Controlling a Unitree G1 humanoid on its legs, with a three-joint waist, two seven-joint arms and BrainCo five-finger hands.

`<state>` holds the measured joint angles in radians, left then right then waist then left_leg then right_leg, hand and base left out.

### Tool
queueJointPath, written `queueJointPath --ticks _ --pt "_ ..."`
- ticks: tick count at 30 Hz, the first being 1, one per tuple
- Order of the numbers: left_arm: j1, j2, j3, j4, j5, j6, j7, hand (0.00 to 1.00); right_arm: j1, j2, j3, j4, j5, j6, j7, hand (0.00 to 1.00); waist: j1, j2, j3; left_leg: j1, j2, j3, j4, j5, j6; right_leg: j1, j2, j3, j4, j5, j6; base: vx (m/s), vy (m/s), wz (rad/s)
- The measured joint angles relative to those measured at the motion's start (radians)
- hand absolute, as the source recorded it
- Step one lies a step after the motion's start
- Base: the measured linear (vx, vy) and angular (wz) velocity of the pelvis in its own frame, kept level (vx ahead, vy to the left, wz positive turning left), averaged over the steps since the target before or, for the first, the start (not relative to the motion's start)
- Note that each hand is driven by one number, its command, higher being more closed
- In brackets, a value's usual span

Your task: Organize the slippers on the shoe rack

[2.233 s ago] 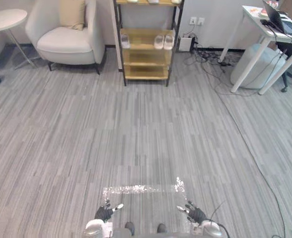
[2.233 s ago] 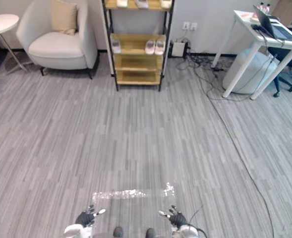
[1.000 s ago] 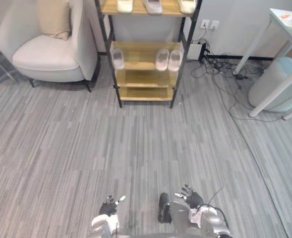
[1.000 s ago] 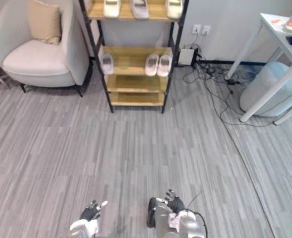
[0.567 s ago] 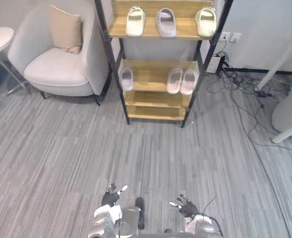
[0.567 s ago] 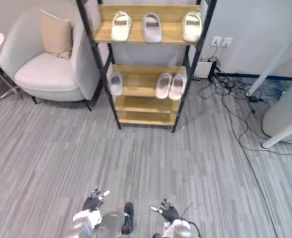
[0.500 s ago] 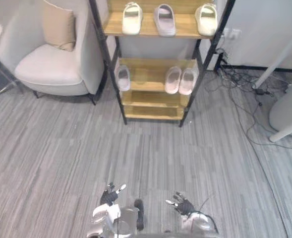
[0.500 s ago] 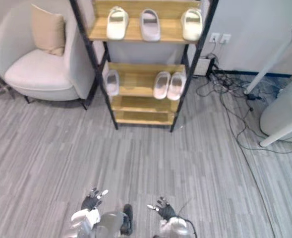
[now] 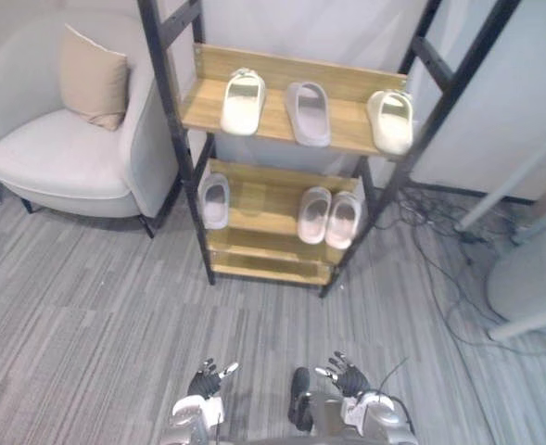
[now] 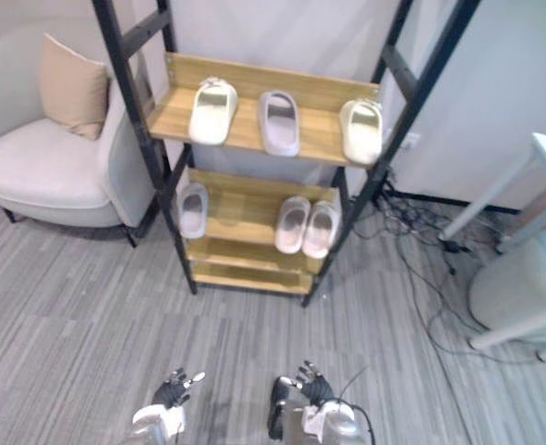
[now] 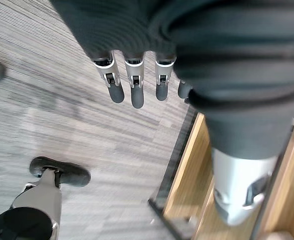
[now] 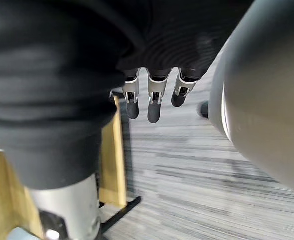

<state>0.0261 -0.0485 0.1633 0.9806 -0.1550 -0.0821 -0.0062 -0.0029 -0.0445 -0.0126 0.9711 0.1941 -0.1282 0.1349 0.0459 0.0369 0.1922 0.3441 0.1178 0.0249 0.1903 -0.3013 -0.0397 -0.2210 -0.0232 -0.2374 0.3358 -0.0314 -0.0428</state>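
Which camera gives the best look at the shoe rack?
The right eye view: the shoe rack stands near the middle, its shelves plainly seen. The left eye view is much alike; the wrist views catch a lower wooden corner.

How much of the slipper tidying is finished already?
Hardly begun, it seems. Done: one pair of slippers sits side by side on the shoe rack. In hand: nothing; the left robot hand and right robot hand hang open and empty. Left: the lone slipper at that shelf's left end, and three slippers spread apart on the shelf above.
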Motion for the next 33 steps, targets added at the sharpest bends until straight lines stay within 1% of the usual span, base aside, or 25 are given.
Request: queueJointPath --ticks 1,2,3,4,5,6,8,9,10,11,12,13,15,16,17,18,20,21,23,24,25,27,28,29,33 --pt "-0.001 -0.006 0.009 -0.003 0.003 0.001 0.000 0.00 -0.001 0.000 -0.007 -0.001 0.000 0.000 0.000 0.00 0.000 0.009 0.000 -0.030 0.010 -0.009 0.055 0.007 -0.011 0.012 0.008 -0.013 -0.005 -0.015 -0.006 0.38 -0.209 0.34" --pt "-0.006 -0.009 0.015 -0.010 0.006 0.002 0.000 0.00 0.000 0.002 -0.013 0.000 0.000 0.001 -0.001 0.00 0.000 0.013 0.000 -0.071 0.024 -0.013 0.146 0.023 -0.037 0.035 0.018 -0.025 -0.023 -0.025 -0.014 0.46 -0.249 0.32" --pt "-0.010 -0.008 0.024 -0.025 0.008 0.004 -0.001 0.00 0.007 0.003 -0.012 -0.009 0.001 0.004 -0.004 0.00 0.000 0.009 0.004 -0.154 0.044 -0.004 0.354 0.082 -0.051 0.096 0.034 -0.030 -0.075 -0.035 -0.023 0.36 -0.204 0.21" --pt "-0.010 -0.009 0.027 -0.028 0.008 0.004 -0.001 0.00 0.012 0.005 -0.010 -0.013 0.001 0.005 -0.005 0.00 0.000 0.008 0.006 -0.177 0.049 -0.002 0.413 0.110 -0.051 0.117 0.037 -0.030 -0.090 -0.036 -0.025 0.43 -0.199 0.12" --pt "-0.008 -0.006 0.037 -0.039 0.008 0.002 -0.003 0.00 0.022 0.010 -0.001 -0.018 0.002 0.002 -0.010 0.00 0.009 -0.005 0.019 -0.248 0.085 0.029 0.588 0.090 -0.050 0.198 0.046 -0.027 -0.140 -0.046 -0.036 0.39 -0.137 -0.01" --pt "-0.010 -0.005 0.027 -0.054 0.008 0.000 -0.005 0.00 0.025 0.010 -0.002 -0.010 0.002 0.004 -0.018 0.00 0.009 -0.018 0.030 -0.300 0.093 0.080 0.643 0.028 -0.049 0.283 0.044 -0.023 -0.183 -0.051 -0.040 0.52 -0.180 -0.06" --pt "-0.010 -0.001 0.006 -0.063 0.007 0.000 -0.007 0.00 0.028 0.007 -0.003 -0.007 0.003 0.004 -0.022 0.00 0.012 -0.029 0.033 -0.346 0.080 0.109 0.595 -0.008 -0.039 0.327 0.038 -0.014 -0.218 -0.051 -0.040 0.29 -0.084 -0.18" --pt "-0.010 -0.002 -0.012 -0.068 0.008 -0.002 -0.020 0.00 0.022 0.003 -0.006 -0.001 0.003 0.004 -0.023 0.00 0.015 -0.027 0.033 -0.387 0.046 0.107 0.476 -0.029 -0.032 0.350 0.031 0.004 -0.244 -0.052 -0.035 0.25 0.050 -0.40" --pt "-0.014 -0.002 -0.032 -0.069 0.009 -0.001 -0.021 0.00 0.022 0.006 -0.015 0.000 0.003 0.005 -0.024 0.00 0.015 -0.023 0.032 -0.429 0.007 0.095 0.309 -0.020 -0.025 0.364 0.020 0.022 -0.261 -0.058 -0.018 0.29 0.072 -0.40" --pt "-0.014 -0.002 -0.035 -0.069 0.009 -0.001 -0.021 0.00 0.022 0.006 -0.015 0.000 0.003 0.005 -0.024 0.00 0.016 -0.021 0.031 -0.436 -0.001 0.090 0.268 -0.008 -0.022 0.363 0.018 0.025 -0.263 -0.060 -0.013 0.26 0.135 -0.39" --pt "-0.015 -0.006 -0.043 -0.067 0.010 -0.002 -0.021 0.00 0.027 0.003 -0.015 0.004 0.003 0.004 -0.023 0.00 0.019 -0.013 0.026 -0.451 -0.032 0.047 0.135 0.096 -0.018 0.365 0.013 0.041 -0.269 -0.073 0.008 0.22 0.173 -0.49" --pt "-0.012 -0.006 -0.044 -0.064 0.015 -0.002 -0.022 0.00 0.037 0.005 -0.014 0.010 0.002 0.007 -0.024 0.00 0.029 -0.012 0.010 -0.421 -0.057 0.034 0.090 0.175 0.004 0.377 0.005 0.074 -0.270 -0.086 0.032 0.30 0.212 -0.43" --pt "-0.013 0.006 -0.041 -0.058 0.017 0.000 -0.021 0.00 0.040 0.014 -0.010 0.008 0.002 0.007 -0.022 0.00 0.025 -0.033 -0.002 -0.402 -0.073 0.058 0.068 0.173 0.014 0.391 -0.019 0.083 -0.267 -0.099 0.055 0.27 0.139 -0.22" --pt "-0.013 0.007 -0.033 -0.058 0.017 0.000 -0.022 0.00 0.048 0.031 -0.010 0.009 0.001 0.008 -0.021 0.00 0.029 -0.053 -0.007 -0.384 -0.080 0.082 0.068 0.162 0.022 0.396 -0.035 0.090 -0.258 -0.108 0.069 0.23 0.098 -0.30" --pt "-0.012 0.007 -0.025 -0.060 0.017 0.000 -0.022 0.00 0.051 0.040 -0.009 0.009 0.001 0.010 -0.020 0.00 0.039 -0.061 -0.012 -0.374 -0.083 0.097 0.067 0.153 0.027 0.395 -0.043 0.094 -0.247 -0.113 0.077 0.26 0.117 -0.48" --pt "-0.013 0.011 -0.024 -0.060 0.017 0.000 -0.022 0.00 0.054 0.048 0.001 0.008 0.001 0.012 -0.019 0.00 0.046 -0.069 -0.016 -0.341 -0.087 0.121 0.049 0.142 0.034 0.394 -0.054 0.099 -0.214 -0.122 0.091 0.28 0.150 -0.55" --pt "-0.012 0.012 -0.025 -0.054 0.020 0.001 -0.023 0.00 0.054 0.056 0.021 0.002 -0.004 0.012 -0.009 0.00 0.053 -0.065 -0.016 -0.261 -0.091 0.162 -0.003 0.134 0.046 0.349 -0.073 0.107 -0.057 -0.147 0.125 0.17 0.116 -0.54" --pt "-0.012 0.012 -0.025 -0.053 0.022 0.001 -0.023 0.00 0.053 0.057 0.021 0.001 -0.007 0.012 -0.008 0.00 0.053 -0.064 -0.015 -0.252 -0.090 0.167 -0.010 0.133 0.047 0.340 -0.075 0.107 -0.028 -0.149 0.127 0.07 0.087 -0.34" --pt "-0.013 0.024 -0.031 -0.035 0.028 0.001 -0.024 0.00 0.048 0.063 0.021 0.002 -0.036 0.011 -0.001 0.00 0.051 -0.065 -0.012 -0.189 -0.093 0.183 -0.048 0.130 0.053 0.269 -0.102 0.082 0.174 -0.151 0.131 0.08 0.071 -0.20" --pt "-0.013 0.035 -0.046 -0.025 0.029 0.001 -0.023 0.00 0.048 0.066 0.021 0.010 -0.038 0.011 0.003 0.00 0.045 -0.063 -0.009 -0.161 -0.093 0.181 -0.055 0.123 0.065 0.253 -0.125 0.041 0.228 -0.188 0.112 0.09 0.009 -0.02" --pt "-0.013 0.037 -0.047 -0.022 0.030 0.001 -0.023 0.00 0.047 0.067 0.022 0.015 -0.038 0.011 0.003 0.00 0.046 -0.067 -0.012 -0.152 -0.092 0.179 -0.057 0.121 0.067 0.254 -0.135 0.023 0.231 -0.203 0.110 0.08 -0.043 0.18" --pt "-0.012 0.041 -0.052 -0.012 0.033 0.001 -0.023 0.00 0.042 0.064 0.025 0.027 -0.039 0.011 0.003 0.00 0.045 -0.069 -0.014 -0.139 -0.085 0.163 -0.070 0.120 0.064 0.256 -0.153 -0.019 0.158 -0.211 0.103 0.06 -0.073 0.22" --pt "-0.012 0.048 -0.065 -0.012 0.033 0.000 -0.022 0.00 0.042 0.065 0.025 0.028 -0.039 0.011 0.002 0.00 0.045 -0.074 -0.013 -0.137 -0.087 0.153 -0.067 0.118 0.056 0.253 -0.152 -0.024 0.049 -0.160 0.093 0.08 -0.097 0.06" --pt "-0.013 0.058 -0.063 -0.011 0.033 -0.001 -0.021 0.00 0.042 0.067 0.026 0.033 -0.039 0.011 0.002 0.00 0.047 -0.104 -0.019 -0.140 -0.112 0.142 -0.065 0.112 0.047 0.243 -0.165 -0.002 -0.017 -0.086 0.113 0.08 -0.097 0.02" --pt "-0.013 0.049 -0.061 -0.006 0.033 -0.001 -0.020 0.00 0.041 0.046 0.027 0.031 -0.039 0.003 -0.004 0.00 0.039 -0.079 -0.026 -0.172 -0.099 0.132 -0.067 0.120 0.033 0.262 -0.142 -0.010 -0.121 -0.083 0.121 0.03 -0.115 0.00"
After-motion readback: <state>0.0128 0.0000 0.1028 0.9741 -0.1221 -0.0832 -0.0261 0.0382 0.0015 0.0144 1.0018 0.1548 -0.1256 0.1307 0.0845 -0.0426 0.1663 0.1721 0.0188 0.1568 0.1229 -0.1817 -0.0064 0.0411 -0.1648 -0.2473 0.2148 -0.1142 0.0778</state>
